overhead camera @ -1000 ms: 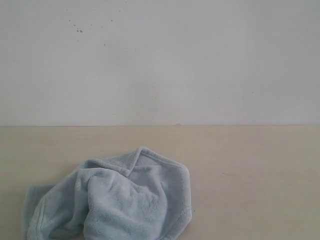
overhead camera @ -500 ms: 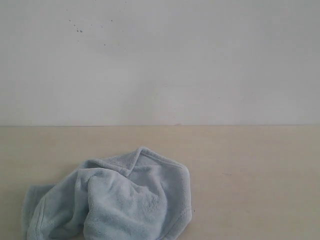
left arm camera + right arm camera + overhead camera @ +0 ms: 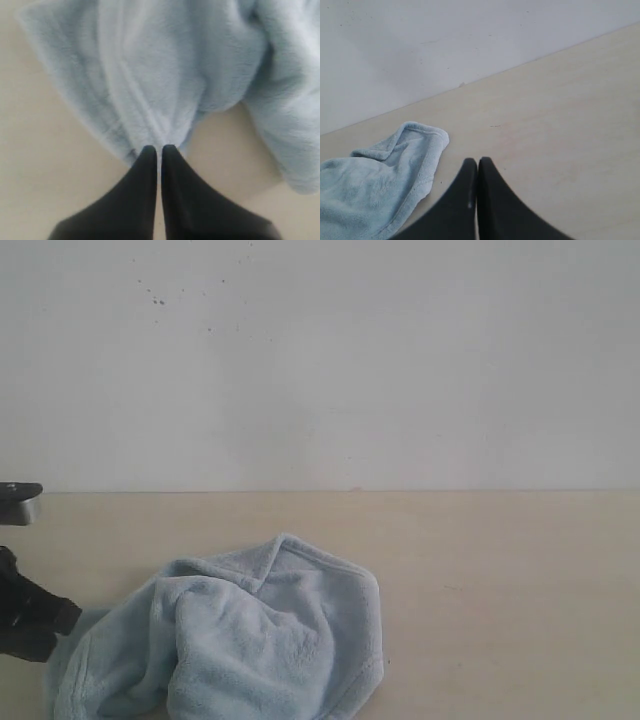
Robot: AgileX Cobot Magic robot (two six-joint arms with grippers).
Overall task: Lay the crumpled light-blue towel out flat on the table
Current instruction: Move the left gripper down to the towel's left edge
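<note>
The light-blue towel (image 3: 250, 640) lies crumpled in a heap on the beige table (image 3: 500, 590), at the front left. My left gripper (image 3: 72, 618) reaches in from the left edge, its dark tips above the towel's left end. In the left wrist view the gripper (image 3: 159, 149) is shut, and its tips are above the hem of a gathered fold of the towel (image 3: 165, 65); no cloth shows between the fingers. My right gripper (image 3: 478, 161) is shut and empty above bare table (image 3: 560, 125), to the right of the towel (image 3: 375, 185). It does not show in the exterior view.
A white wall (image 3: 320, 360) rises along the table's far edge. A dark and grey part of the left arm (image 3: 20, 502) pokes in at the left edge. Bare table surface stretches to the right of the towel.
The left arm has come into the exterior view from the left and its gripper is now above the towel's left end. The towel's shape and place are unchanged.
</note>
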